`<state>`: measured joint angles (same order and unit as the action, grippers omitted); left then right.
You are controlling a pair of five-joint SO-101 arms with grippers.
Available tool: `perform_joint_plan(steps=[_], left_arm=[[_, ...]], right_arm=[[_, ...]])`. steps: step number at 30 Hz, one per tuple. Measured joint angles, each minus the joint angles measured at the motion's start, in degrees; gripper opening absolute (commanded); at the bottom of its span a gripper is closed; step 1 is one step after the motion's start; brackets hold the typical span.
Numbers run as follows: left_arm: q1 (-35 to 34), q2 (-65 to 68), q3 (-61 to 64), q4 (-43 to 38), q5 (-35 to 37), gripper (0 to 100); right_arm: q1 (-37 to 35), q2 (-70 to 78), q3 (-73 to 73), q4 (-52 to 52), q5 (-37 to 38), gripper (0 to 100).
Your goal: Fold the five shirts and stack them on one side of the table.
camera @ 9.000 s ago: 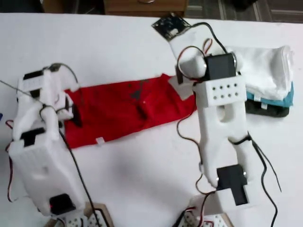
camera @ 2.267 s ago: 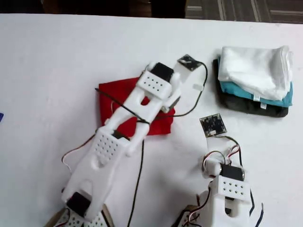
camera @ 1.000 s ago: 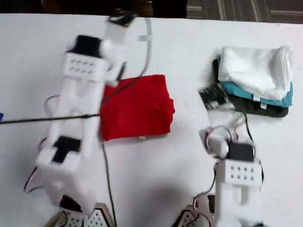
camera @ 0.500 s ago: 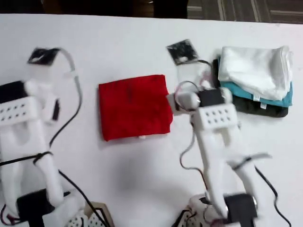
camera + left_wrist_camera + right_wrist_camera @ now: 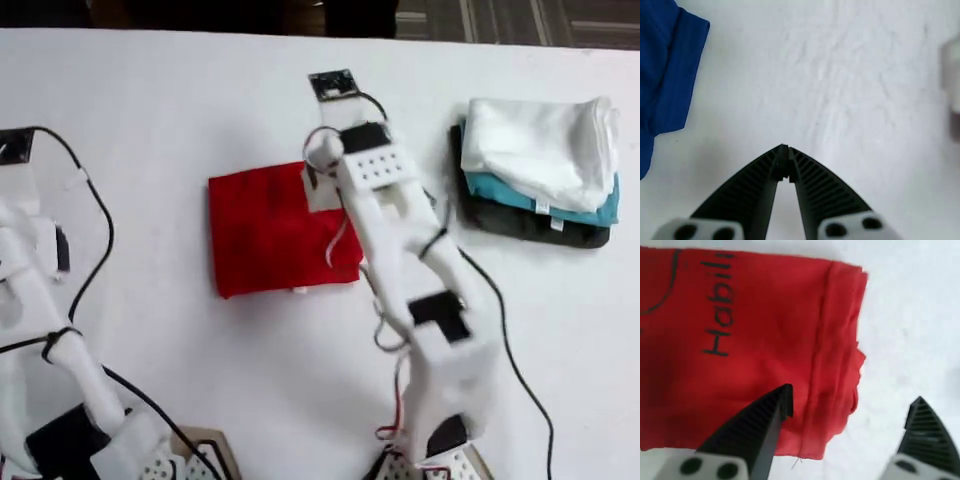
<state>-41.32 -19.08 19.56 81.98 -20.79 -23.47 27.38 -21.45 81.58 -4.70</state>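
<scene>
Red shirt [image 5: 270, 235]: folded, middle of desk [image 5: 150, 100], apart from stack [image 5: 535, 180]. Right tool [image 5: 851, 397]: wide, straddling shirt edge. Advice: pinch all layers, lift level, set squarely on stack. Left tool [image 5: 784, 150]: closed, near blue shirt [image 5: 665, 75].

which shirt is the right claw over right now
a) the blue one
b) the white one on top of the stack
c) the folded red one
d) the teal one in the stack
c: the right claw is open above the edge of the folded red shirt, with cloth under one side and the bare white table under the other.
</scene>
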Motion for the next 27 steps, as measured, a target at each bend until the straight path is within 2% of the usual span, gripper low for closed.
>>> perform_joint_plan(steps=[7,15,17,20,21,23,27], left_arm=[[-0.3,0.0,0.0,-2.3,-0.5,3],[-0.3,0.0,0.0,-3.2,-1.7,3],[-0.3,0.0,0.0,-3.2,-3.0,3],[-0.3,0.0,0.0,-3.2,-3.2,3],[-0.3,0.0,0.0,-3.2,-3.2,3],[-0.3,0.0,0.0,-3.2,-3.3,3],[-2.5,0.0,0.0,-3.2,-3.6,3]], right_arm=[[-0.5,20.0,-25.7,12.9,-0.7,35.4],[-1.0,37.5,-41.3,16.4,-0.7,34.4],[-1.0,39.1,-43.3,17.8,-0.7,27.5],[-1.0,39.4,-43.6,18.1,-0.1,3.9],[-1.0,39.4,-43.6,18.1,1.3,0.2],[-1.0,39.4,-43.6,18.2,5.4,4.6],[-0.9,39.3,-43.3,18.4,9.8,1.8]])
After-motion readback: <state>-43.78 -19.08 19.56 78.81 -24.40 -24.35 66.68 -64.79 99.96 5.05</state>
